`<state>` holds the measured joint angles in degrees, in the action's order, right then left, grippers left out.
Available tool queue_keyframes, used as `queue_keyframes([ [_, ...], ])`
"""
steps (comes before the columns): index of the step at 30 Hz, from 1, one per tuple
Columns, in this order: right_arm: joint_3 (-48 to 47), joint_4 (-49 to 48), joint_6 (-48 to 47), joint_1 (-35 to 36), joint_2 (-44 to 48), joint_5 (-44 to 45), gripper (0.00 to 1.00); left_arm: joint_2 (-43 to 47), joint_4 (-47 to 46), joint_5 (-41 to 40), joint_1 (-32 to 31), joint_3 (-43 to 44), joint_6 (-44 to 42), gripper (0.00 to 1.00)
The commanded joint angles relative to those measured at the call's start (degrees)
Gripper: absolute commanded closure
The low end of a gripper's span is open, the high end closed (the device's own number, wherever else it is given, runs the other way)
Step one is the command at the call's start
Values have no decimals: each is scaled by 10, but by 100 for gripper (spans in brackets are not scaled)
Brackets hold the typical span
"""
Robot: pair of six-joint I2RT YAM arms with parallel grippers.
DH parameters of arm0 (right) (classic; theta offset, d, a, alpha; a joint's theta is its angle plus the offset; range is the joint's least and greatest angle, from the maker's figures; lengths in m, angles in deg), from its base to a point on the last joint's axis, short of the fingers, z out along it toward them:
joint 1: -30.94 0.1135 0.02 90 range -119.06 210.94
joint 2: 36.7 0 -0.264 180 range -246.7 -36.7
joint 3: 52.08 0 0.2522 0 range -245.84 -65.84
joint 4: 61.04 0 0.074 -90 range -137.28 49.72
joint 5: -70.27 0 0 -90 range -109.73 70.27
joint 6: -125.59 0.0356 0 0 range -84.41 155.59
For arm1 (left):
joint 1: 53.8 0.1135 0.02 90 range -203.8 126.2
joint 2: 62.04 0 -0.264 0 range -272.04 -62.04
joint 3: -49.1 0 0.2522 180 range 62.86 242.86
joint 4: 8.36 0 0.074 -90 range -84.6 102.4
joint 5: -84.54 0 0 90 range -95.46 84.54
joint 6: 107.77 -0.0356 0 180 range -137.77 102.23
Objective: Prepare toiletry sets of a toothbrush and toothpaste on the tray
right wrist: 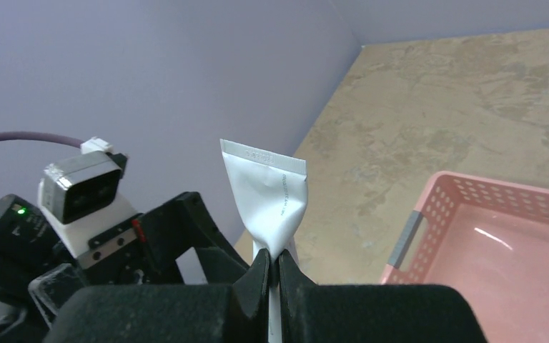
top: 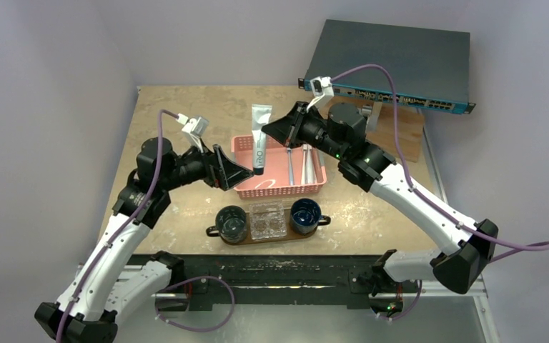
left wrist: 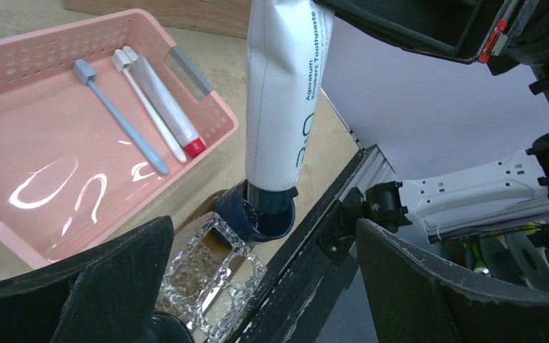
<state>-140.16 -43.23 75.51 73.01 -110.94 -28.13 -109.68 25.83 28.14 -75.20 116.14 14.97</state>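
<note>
Toothpaste, a flat grey-white squeeze tube (right wrist: 268,189), hangs cap-down over the far left corner of the pink perforated plastic basket (top: 246,191), pinched near its crimped end by the clenched right gripper (right wrist: 271,261). The left gripper (top: 245,174) stands released beside the basket. So narrow a pinch may let the tube swing or slip and strike the dark blue cup (left wrist: 257,218) on the dark brown wooden tray (top: 271,241) at the near edge.
</note>
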Motion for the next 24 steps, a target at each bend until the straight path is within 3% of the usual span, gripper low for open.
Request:
queue_keyframes([
  [1,-23,-81,58,3,-5,-58,100,-7,-105,74,-1,-18,45,1],
  [8,-13,-131,106,8,-20,-86,100,-17,-158,107,-1,-31,72,2],
  [14,-11,-142,119,13,-26,-77,100,-25,-169,117,-1,-35,75,12],
  [24,-4,-145,120,18,-28,-82,100,-28,-191,115,-1,-41,86,62],
])
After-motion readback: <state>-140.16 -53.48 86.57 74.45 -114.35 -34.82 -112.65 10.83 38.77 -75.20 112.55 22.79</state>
